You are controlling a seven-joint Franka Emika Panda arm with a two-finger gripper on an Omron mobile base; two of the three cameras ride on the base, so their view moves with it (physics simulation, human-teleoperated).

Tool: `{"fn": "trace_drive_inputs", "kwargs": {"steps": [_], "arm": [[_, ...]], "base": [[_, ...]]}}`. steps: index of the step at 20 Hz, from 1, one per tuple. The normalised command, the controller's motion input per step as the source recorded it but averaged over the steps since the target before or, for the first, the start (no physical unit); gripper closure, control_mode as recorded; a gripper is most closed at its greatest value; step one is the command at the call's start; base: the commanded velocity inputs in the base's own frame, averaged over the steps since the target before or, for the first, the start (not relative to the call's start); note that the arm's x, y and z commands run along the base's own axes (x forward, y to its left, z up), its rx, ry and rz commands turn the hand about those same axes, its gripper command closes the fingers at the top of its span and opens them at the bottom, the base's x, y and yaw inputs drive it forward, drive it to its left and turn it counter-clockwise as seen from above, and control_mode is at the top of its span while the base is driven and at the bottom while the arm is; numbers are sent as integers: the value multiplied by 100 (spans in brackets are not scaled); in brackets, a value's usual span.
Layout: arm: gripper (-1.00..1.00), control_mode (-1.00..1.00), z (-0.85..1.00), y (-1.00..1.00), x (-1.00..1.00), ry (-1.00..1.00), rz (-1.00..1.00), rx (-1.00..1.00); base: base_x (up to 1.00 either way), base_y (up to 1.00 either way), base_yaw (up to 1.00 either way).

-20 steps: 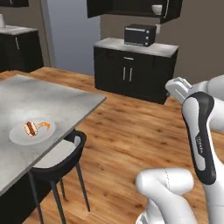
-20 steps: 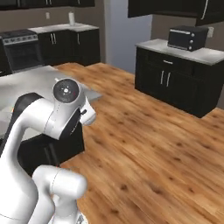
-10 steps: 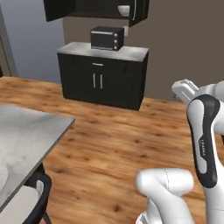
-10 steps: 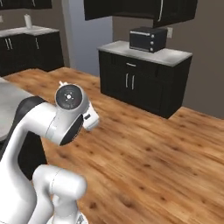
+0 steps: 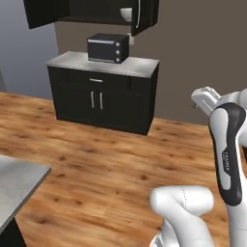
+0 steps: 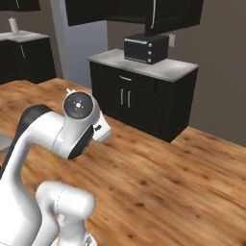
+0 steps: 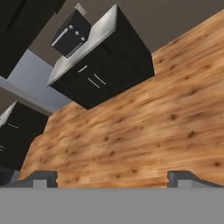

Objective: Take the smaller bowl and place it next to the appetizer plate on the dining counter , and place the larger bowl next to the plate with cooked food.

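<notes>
Whole picture has swung since a second back: that's the base turning, not stuff sliding around. Earlier the dining counter took up the left side with the white plate of cooked food on it; now just a grey corner of the counter (image 5: 19, 185) pokes in at the lower left of the left base view, and the plate has dropped out of frame. The dark cabinet (image 5: 102, 94) with the toaster oven (image 5: 108, 48) on top has drifted from the background to pretty much dead ahead.

Why it's set up like this, my guess: the robot is driving over to fetch a bowl. There's an open upper cupboard (image 5: 91, 12) above that cabinet, and something pale (image 5: 126, 13) sits inside near the door. Could be the larger bowl, but it's too small to say. No red bowl or blue plate that I can make out.

Arm is tucked in travel pose, elbow folded up high and close to the body, hand pointed out and down over bare wood floor (image 7: 144, 118). Gripper (image 7: 118, 177) has its two tips spread as wide as they go, with nothing between them. So no pickup yet, task basically at the start.
</notes>
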Motion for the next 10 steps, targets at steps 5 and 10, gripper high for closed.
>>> {"fn": "trace_drive_inputs", "kwargs": {"steps": [5,10], "arm": [[-100,100,0,0,0,0,0,0],[-100,100,0,0,0,0,0,0]], "base": [[100,-48,0],[100,-2,6]]}}
